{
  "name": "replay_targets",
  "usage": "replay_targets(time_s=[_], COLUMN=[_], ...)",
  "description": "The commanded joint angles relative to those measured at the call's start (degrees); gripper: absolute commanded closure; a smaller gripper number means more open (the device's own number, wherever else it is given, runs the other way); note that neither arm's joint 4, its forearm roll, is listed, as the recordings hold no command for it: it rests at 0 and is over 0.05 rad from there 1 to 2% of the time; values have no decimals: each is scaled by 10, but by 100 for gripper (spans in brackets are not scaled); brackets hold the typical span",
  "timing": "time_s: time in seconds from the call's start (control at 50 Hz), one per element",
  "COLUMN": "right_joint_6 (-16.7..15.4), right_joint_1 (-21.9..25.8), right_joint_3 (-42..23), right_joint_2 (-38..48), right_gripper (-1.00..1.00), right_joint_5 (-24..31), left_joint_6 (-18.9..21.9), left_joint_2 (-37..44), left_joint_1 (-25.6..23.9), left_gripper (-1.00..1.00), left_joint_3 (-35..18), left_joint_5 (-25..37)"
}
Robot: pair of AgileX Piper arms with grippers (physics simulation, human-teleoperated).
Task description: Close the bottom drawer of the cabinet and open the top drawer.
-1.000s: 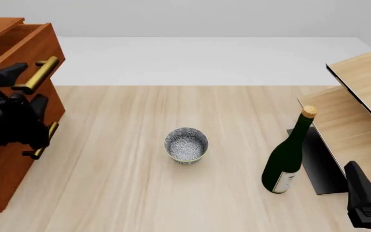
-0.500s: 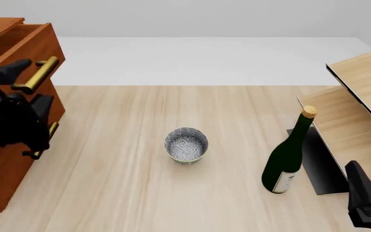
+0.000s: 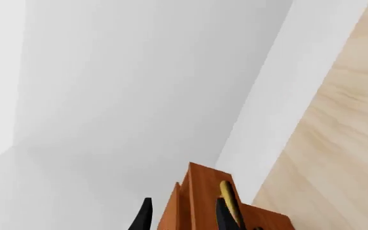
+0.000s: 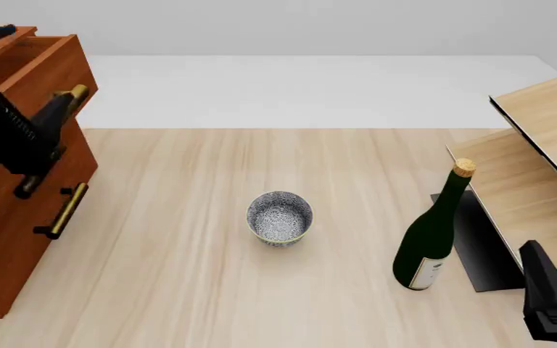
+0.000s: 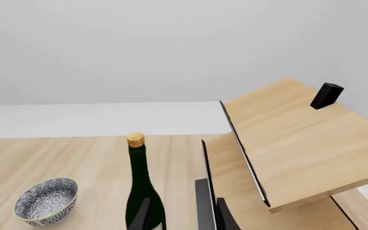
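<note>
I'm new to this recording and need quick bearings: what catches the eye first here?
The reddish cabinet at the table's left, its top drawer pulled out with the left tool at its brass handle. Then the dark green bottle standing right of a speckled bowl, beside the pale shelf unit.

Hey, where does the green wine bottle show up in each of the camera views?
Front view: the wine bottle stands right of centre, beside the pale shelf unit.
Right wrist view: low and centre, cork up, with the shelf unit at its side.
Left wrist view: not in it.
Shared landmark: the speckled bowl, in the front and right wrist views.
</note>
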Motion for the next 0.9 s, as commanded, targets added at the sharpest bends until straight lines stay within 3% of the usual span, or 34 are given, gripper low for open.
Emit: replay_targets(time_s=[0.02,0.06,0.12,0.14,0.16,0.2,0.22,0.26,0.28,0.34,0.38,0.42,0.46,0.48,0.52,0.54,0.58,0.62,0.74,0.76,0.84,0.9], right_joint_6=[3,3,3,3,3,3,2,1,1,1,0,0,0,0,-1,-1,-2,-2,-3,-3,-4,-5], right_joint_1=[-1,-1,-1,-1,-2,-2,-2,-2,-2,-2,-1,-1,-1,-1,-2,-2,-1,-1,0,1,2,3], right_joint_3=[0,0,0,0,0,0,0,0,0,0,0,0,0,0,0,0,0,0,0,0,0,0], right_joint_2=[1,1,1,1,1,1,1,1,1,0,0,0,0,0,0,0,0,0,0,0,0,0], right_gripper=[-100,-100,-100,-100,-100,-100,-100,-100,-100,-100,-100,-100,-100,-100,-100,-100,-100,-100,-100,-100,-100,-100], right_joint_5=[0,0,0,0,0,0,0,0,0,0,0,-1,-1,-1,-1,-1,-1,-1,-1,-1,-1,-1], left_joint_6=[-100,-101,-157,-159,-200,-205,-254,-229,-280,-309,-298,-330,-324,-347,-354,-389,-397,-429,-482,-474,-526,-536], left_joint_2=[-24,-25,-18,-19,-10,-7,2,-2,21,48,48,66,66,91,92,121,126,148,169,165,182,182], left_joint_1=[-7,-1,-1,11,15,20,25,63,65,63,76,81,90,98,108,100,118,120,144,145,146,144], left_gripper=[-100,-100,-100,-100,-100,-100,-100,-100,-100,-100,-100,-100,-100,-100,-100,-100,-100,-100,-100,-100,-100,-100], left_joint_3=[-102,-99,-144,-147,-184,-194,-237,-226,-266,-296,-294,-325,-328,-354,-362,-394,-405,-432,-459,-454,-453,-449], left_joint_5=[112,129,185,194,232,246,276,267,304,339,337,369,368,405,408,445,451,480,510,506,526,526])
